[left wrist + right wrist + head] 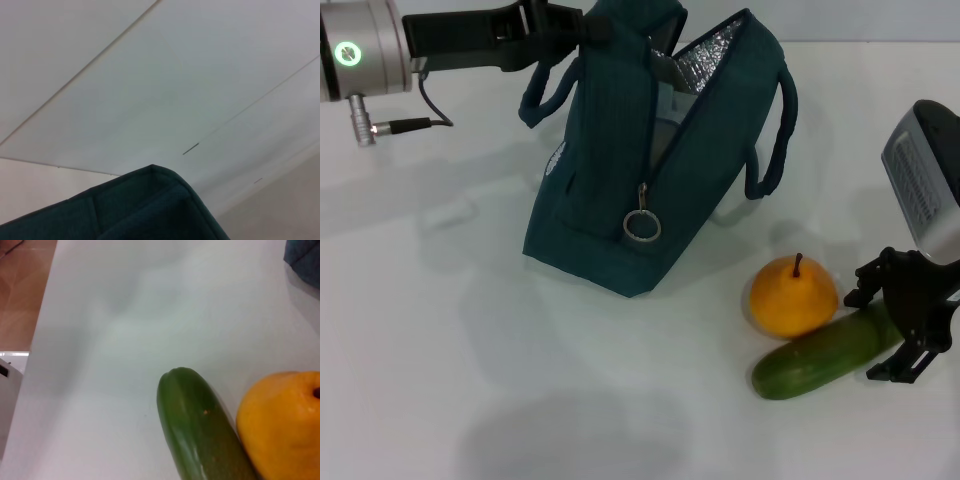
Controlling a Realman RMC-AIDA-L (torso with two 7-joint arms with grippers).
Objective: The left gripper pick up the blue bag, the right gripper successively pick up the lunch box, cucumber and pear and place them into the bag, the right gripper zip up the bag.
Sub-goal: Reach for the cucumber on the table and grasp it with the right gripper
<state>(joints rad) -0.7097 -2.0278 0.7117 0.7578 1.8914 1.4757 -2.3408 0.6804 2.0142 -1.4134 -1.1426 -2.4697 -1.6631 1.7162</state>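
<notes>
The right claw (pixel 898 335) straddles the cucumber (pixel 817 357) end, fingers apart – pear (pixel 792 296) just beside. The left claw (pixel 582 28) meets the blue bag (pixel 620 190) top; grip unclear. Only the head view shows the bag's ring pull (pixel 642 226).

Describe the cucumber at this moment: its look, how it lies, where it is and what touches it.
The cucumber is long, smooth and dark green with a blunt rounded end. It lies flat on the white table, angled, on the robot's right, well clear of the blue bag. The pear rests against its side. The right gripper straddles its far end, fingers open around it.
</notes>
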